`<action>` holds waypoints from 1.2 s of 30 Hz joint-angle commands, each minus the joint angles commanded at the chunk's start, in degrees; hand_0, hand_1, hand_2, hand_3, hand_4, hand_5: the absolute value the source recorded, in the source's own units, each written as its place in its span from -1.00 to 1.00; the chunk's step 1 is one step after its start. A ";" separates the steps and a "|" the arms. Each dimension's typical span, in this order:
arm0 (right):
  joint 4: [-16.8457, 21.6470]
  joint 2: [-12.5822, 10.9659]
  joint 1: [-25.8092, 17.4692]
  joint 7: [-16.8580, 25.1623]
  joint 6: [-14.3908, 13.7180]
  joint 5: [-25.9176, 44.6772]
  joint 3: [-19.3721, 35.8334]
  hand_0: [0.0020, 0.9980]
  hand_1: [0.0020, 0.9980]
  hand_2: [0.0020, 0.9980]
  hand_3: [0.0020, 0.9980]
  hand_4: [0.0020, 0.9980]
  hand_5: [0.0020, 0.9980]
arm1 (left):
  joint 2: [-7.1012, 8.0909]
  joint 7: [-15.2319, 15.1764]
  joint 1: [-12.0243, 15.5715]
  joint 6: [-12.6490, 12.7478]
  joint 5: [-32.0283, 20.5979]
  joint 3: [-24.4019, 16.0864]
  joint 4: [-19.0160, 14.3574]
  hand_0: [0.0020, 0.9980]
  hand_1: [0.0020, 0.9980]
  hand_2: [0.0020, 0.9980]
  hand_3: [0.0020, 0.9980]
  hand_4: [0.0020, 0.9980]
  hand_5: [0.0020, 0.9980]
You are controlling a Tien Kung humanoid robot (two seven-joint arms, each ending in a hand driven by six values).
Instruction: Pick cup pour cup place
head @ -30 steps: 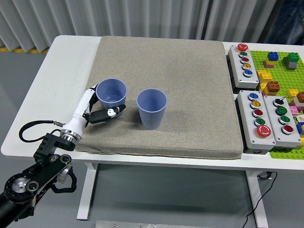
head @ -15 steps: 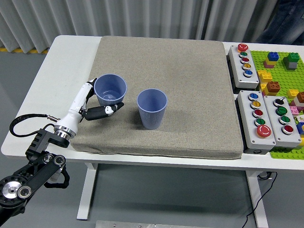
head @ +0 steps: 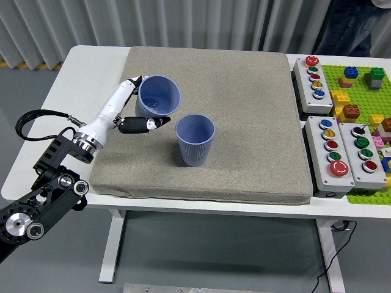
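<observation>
White counter [head: 79, 79] under a grey-beige mat [head: 244, 122]: that is your work surface, with pale vertical blinds behind it. Your left hand [head: 139, 104] comes in from the lower left and is closed around the held cup [head: 158, 96], white fingers behind its far left side and a dark thumb [head: 144, 124] reaching across below it. You have that blue ribbed cup raised off the mat and tipped, its mouth leaning toward the right and toward the camera. Its inside looks plain blue; whether it holds anything cannot be told. Just to the right and nearer the front edge, the second cup [head: 195, 140] stands upright on the mat, apart from the held one. Your right hand is out of view. Further right, off the mat, three grey button boxes [head: 333, 146] with coloured buttons lie on the counter, and beside them a green baseplate [head: 366, 91] carries coloured building blocks. At the top right corner, part of a person in dark clothing [head: 345, 27] shows.
</observation>
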 joint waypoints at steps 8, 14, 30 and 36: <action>0.00 -0.02 -0.06 -0.01 0.06 -0.12 -0.04 0.28 0.20 0.02 0.16 -1.00 -1.00 | 0.94 2.42 -2.49 -2.39 9.45 0.01 -0.80 0.17 0.08 0.09 0.09 0.53 -0.96; 0.02 -0.01 -0.23 -0.06 0.14 -0.39 0.05 0.28 0.20 0.02 0.16 -1.00 -1.00 | 1.97 3.75 -3.72 -3.51 16.29 0.37 -2.04 0.17 0.08 0.09 0.09 0.52 -0.95; 0.06 0.04 -0.60 -0.18 0.28 -0.57 -0.13 0.28 0.20 0.02 0.16 -1.00 -1.00 | 3.73 5.48 -4.97 -5.82 26.32 1.25 -5.94 0.17 0.07 0.08 0.08 0.52 -0.93; 0.06 0.03 -0.63 -0.18 0.26 -0.35 -0.21 0.28 0.20 0.02 0.16 -1.00 -1.00 | 4.05 5.67 -5.20 -6.04 27.43 1.72 -6.85 0.16 0.07 0.08 0.08 0.52 -0.92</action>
